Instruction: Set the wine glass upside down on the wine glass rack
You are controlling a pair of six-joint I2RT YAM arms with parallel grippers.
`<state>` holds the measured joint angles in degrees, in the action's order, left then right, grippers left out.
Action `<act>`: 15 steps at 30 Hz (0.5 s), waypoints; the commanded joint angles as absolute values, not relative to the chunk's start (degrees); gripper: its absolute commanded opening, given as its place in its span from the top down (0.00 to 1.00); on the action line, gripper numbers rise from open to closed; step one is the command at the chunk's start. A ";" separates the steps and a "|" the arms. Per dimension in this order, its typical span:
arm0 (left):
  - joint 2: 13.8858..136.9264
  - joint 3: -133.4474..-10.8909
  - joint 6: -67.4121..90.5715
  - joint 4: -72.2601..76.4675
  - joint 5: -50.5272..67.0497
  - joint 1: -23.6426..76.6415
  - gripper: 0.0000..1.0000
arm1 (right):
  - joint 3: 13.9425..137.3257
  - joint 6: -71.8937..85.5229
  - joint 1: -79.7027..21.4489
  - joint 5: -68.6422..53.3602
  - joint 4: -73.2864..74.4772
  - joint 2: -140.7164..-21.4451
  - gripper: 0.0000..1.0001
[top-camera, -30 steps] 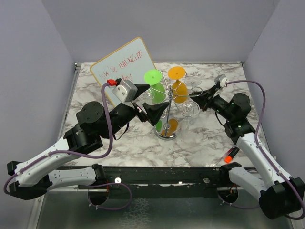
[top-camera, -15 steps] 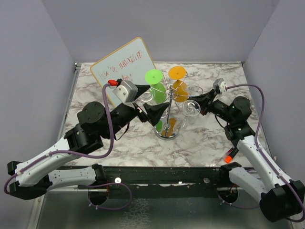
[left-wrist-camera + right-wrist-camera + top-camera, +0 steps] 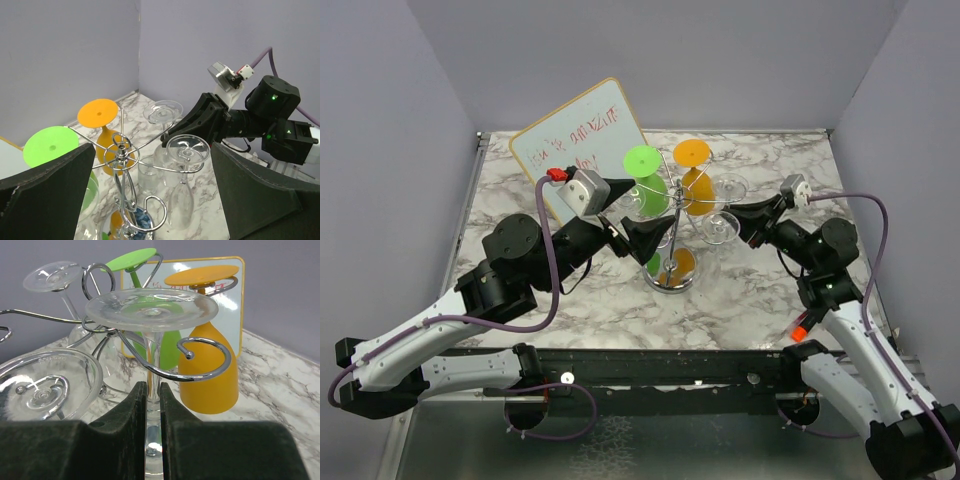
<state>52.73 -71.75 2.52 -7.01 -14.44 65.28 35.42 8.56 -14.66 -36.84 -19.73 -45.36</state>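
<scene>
Right tool (image 3: 153, 396) shifted (wine glass (image 3: 150, 308) stem pinched).

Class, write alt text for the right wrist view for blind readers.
The right gripper pinches the stem of an inverted wine glass beside a curled arm of the wine glass rack; an orange glass and green glass hang behind.

Inverted wine glass (image 3: 151, 308) stem clamped in right pincer (image 3: 153, 396), crossing wine glass rack (image 3: 216, 371) wire.

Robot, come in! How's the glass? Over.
Right gripper shut on clear upside-down wine glass; left gripper open. Foot over hook of chrome wire rack. Orange glass close.
</scene>
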 commanded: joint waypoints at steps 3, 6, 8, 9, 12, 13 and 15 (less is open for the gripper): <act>51.77 -71.10 2.89 -6.76 -14.49 65.48 0.01 | 33.95 9.44 -14.81 -28.82 -22.02 -42.05 0.99; 51.68 -71.10 2.92 -6.67 -14.41 65.48 0.01 | 32.48 10.41 -14.82 -23.57 -23.06 -40.22 0.99; 51.64 -71.10 2.98 -6.68 -14.34 65.48 0.01 | 31.93 11.05 -14.84 -21.33 -23.45 -39.79 0.99; 51.67 -71.06 2.94 -6.61 -14.21 65.48 0.01 | 31.98 10.99 -14.84 -21.01 -23.13 -40.06 0.99; 51.63 -70.97 2.96 -6.55 -14.06 65.48 0.01 | 33.05 10.78 -14.80 -21.58 -21.68 -41.91 0.99; 51.53 -70.93 2.86 -6.51 -14.14 65.48 0.01 | 33.26 10.87 -14.85 -21.82 -21.63 -42.45 0.99; 51.41 -70.80 2.94 -6.46 -14.23 65.48 0.01 | 33.67 11.14 -14.80 -22.23 -21.68 -43.49 0.99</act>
